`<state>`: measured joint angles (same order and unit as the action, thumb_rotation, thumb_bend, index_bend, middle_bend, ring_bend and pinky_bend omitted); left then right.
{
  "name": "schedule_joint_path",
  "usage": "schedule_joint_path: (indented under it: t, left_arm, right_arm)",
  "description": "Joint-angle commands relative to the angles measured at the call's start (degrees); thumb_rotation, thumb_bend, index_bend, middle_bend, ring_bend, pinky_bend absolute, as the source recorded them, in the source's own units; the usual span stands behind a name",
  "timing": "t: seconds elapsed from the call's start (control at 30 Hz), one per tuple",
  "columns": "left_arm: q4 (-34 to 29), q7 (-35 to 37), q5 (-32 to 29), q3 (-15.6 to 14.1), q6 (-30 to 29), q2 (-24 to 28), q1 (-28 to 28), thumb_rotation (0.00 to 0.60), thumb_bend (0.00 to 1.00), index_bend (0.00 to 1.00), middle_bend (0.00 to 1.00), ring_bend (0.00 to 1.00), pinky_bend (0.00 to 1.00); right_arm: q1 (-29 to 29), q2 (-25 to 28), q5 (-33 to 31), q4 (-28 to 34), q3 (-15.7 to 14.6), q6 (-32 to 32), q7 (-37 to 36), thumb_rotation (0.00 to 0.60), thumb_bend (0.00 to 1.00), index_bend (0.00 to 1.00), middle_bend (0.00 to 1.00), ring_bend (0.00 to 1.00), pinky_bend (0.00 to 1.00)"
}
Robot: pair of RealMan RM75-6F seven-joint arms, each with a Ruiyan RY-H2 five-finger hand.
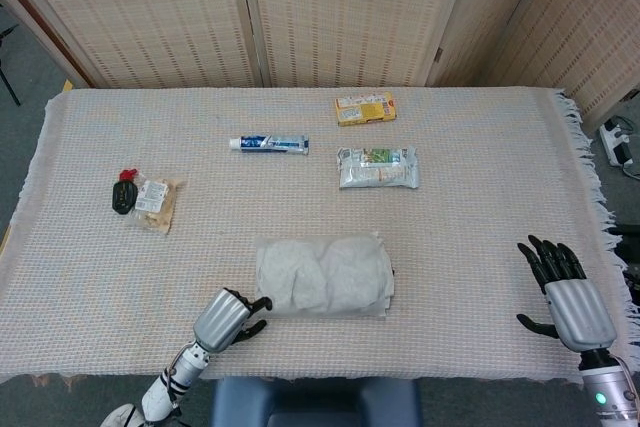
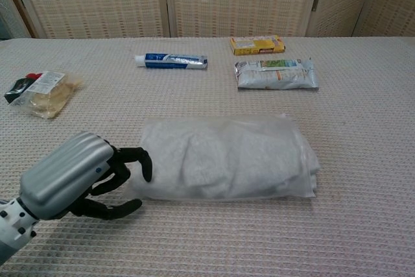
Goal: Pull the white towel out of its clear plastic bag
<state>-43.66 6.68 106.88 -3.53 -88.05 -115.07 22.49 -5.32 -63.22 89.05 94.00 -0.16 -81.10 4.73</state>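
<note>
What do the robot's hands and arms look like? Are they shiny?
Each robot hand, the left and the right, has a smooth, silver-grey metal-looking back and thin black fingers. The left wrist is white and grey with small black spots. A small green light glows below the right one.
</note>
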Motion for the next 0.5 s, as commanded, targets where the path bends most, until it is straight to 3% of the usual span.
schedule_joint_path:
  t: [0.03, 0.5]
  left_arm:
    - [1.81, 0.21, -0.17, -0.18, -0.79, -0.87, 0.41, 0.600, 0.32, 0.54, 1.00, 1.00, 1.00]
    - [9.13, 3.80, -1.64, -1.08, -1.49, -4.35, 1.73, 0.600, 0.46, 0.66, 1.00, 1.00, 1.00]
  right_arm:
    - [-0.02, 0.04, 0.01, 0.04, -0.05, 0.11, -0.04, 0.600, 0.06, 0.00, 0.00, 0.00, 0.00]
    - [-0.23, 0.34, 0.43, 0.20, -0.52, 0.81, -0.42, 0.600, 0.06, 0.00, 0.00, 0.00, 0.00]
